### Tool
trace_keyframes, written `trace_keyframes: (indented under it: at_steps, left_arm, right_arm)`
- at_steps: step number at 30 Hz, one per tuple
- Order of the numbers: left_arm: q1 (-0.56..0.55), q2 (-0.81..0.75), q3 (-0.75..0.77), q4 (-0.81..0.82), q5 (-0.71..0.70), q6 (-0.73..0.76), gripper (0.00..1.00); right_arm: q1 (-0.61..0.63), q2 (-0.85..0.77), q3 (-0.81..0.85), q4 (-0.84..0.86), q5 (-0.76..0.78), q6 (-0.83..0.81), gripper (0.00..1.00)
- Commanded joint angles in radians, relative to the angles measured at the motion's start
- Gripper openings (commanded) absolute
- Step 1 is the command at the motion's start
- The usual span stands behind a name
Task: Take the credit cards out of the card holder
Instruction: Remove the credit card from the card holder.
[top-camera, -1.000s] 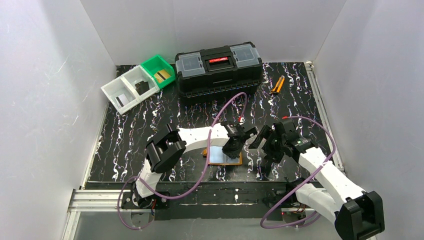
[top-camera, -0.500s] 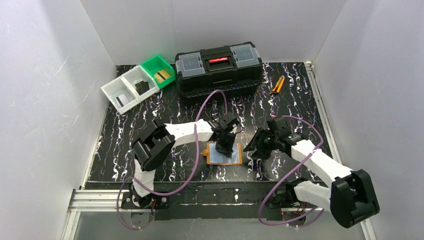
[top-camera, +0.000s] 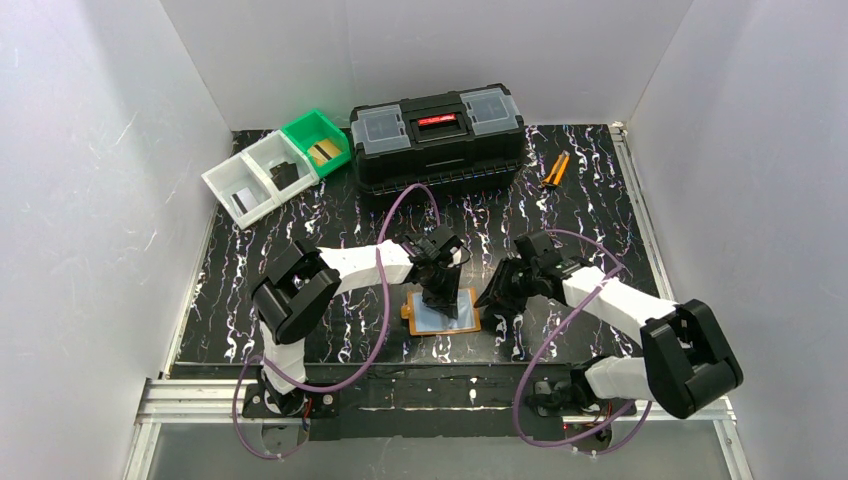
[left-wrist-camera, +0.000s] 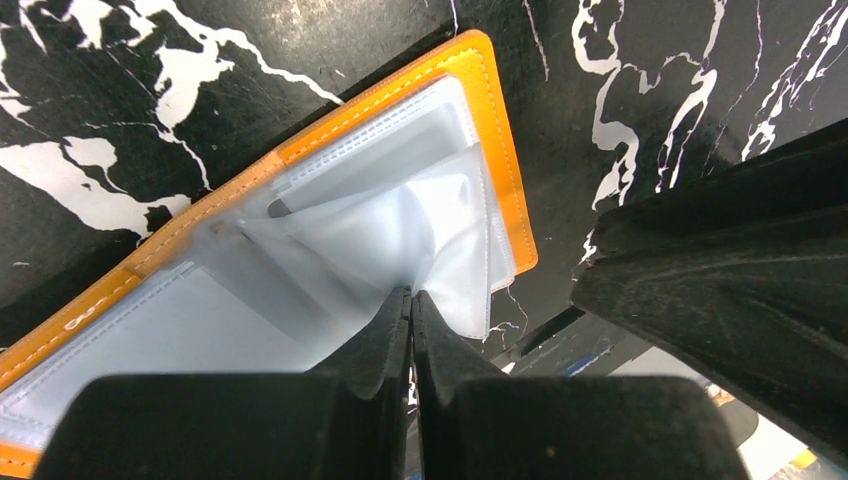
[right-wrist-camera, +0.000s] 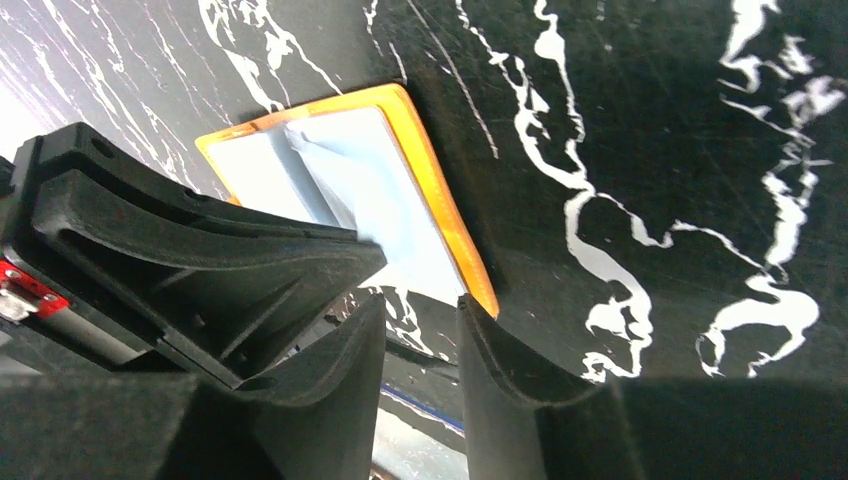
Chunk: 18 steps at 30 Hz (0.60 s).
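The orange card holder (top-camera: 440, 312) lies open on the black marbled table, its clear plastic pockets facing up. My left gripper (top-camera: 440, 290) stands over it, shut on one plastic pocket (left-wrist-camera: 400, 220), which is pulled up into a peak at the fingertips (left-wrist-camera: 411, 296). My right gripper (top-camera: 495, 295) hovers just right of the holder, jaws narrowly apart with nothing between them (right-wrist-camera: 420, 310); the holder's orange corner (right-wrist-camera: 480, 290) sits by its right finger. Dark credit cards (top-camera: 243, 200) lie in the white bins and a gold-tan one (top-camera: 323, 151) in the green bin. No card shows inside the holder.
A black toolbox (top-camera: 437, 135) stands at the back centre. Orange-handled pliers (top-camera: 554, 170) lie to its right. The white bins (top-camera: 262, 180) and green bin (top-camera: 316, 142) sit at the back left. White walls close in three sides.
My left gripper stayed over the holder and pinched a pocket; the holder shifted slightly left. My right gripper moved left toward the holder and narrowed its jaws.
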Motion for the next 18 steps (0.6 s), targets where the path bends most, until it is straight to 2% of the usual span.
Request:
trace_keyframes:
  at_steps: [1,15,16,17,18]
  left_arm:
    - [0.006,-0.050,-0.021,-0.006,0.031,-0.004,0.00]
    - [0.013,-0.074,-0.039,0.044,0.116,0.006,0.00]
    - [0.014,-0.077,-0.040,0.049,0.122,0.009,0.00]
    - [0.013,-0.079,-0.038,0.044,0.121,0.013,0.00]
    - [0.014,-0.086,-0.035,0.030,0.111,0.020,0.10]
  right_arm:
    - [0.028,0.047,0.063,0.062,-0.024,0.011,0.38]
    - [0.074,0.208,0.097,0.147,-0.045,0.037,0.29]
    - [0.078,0.217,0.093,0.153,-0.046,0.042,0.24]
    - [0.078,0.216,0.091,0.148,-0.038,0.042,0.14]
    - [0.078,0.203,0.091,0.131,-0.019,0.041,0.03]
